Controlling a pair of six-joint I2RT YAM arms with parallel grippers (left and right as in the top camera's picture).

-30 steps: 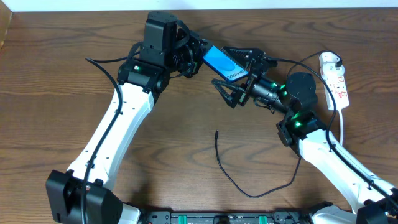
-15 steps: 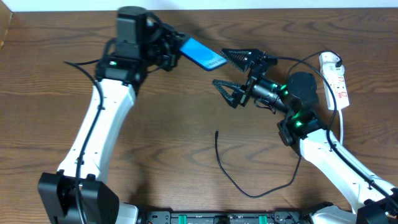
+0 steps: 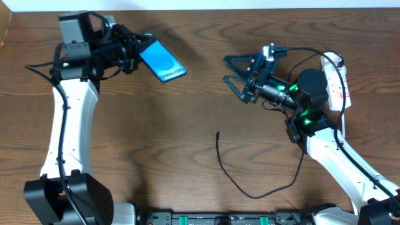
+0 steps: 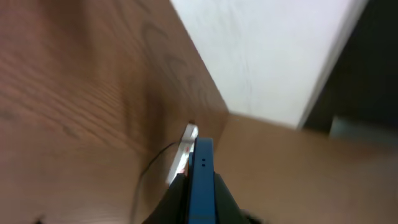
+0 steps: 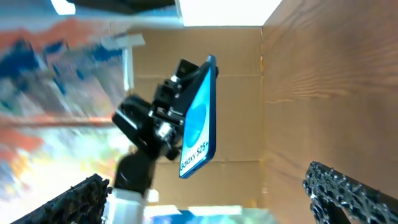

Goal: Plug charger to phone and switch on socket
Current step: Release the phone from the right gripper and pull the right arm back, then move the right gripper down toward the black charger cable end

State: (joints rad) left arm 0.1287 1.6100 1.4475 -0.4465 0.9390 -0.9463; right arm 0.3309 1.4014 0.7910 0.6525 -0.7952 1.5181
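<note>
My left gripper (image 3: 139, 55) is shut on the phone (image 3: 162, 61) and holds it in the air over the table's back left, cyan screen up and tilted. In the left wrist view the phone (image 4: 200, 180) is edge-on between the two fingers. The right wrist view shows the phone (image 5: 199, 124) with its "Galaxy" text, well ahead of my right gripper (image 5: 211, 199). My right gripper (image 3: 239, 75) stands wide open with nothing in it, right of the phone. The charger cable (image 3: 250, 190) lies loose on the table, its plug tip (image 3: 217, 132) toward the middle. The white socket (image 3: 340, 84) lies at the far right.
A white cord (image 3: 345, 128) runs from the socket along the right edge. The cable's far end passes under my right arm (image 3: 331, 156). A cardboard wall (image 5: 230, 81) stands behind the table's left end.
My left arm has swung left with the phone, away from the right gripper. The right gripper has shifted slightly right and stays open. The cable has not moved.
</note>
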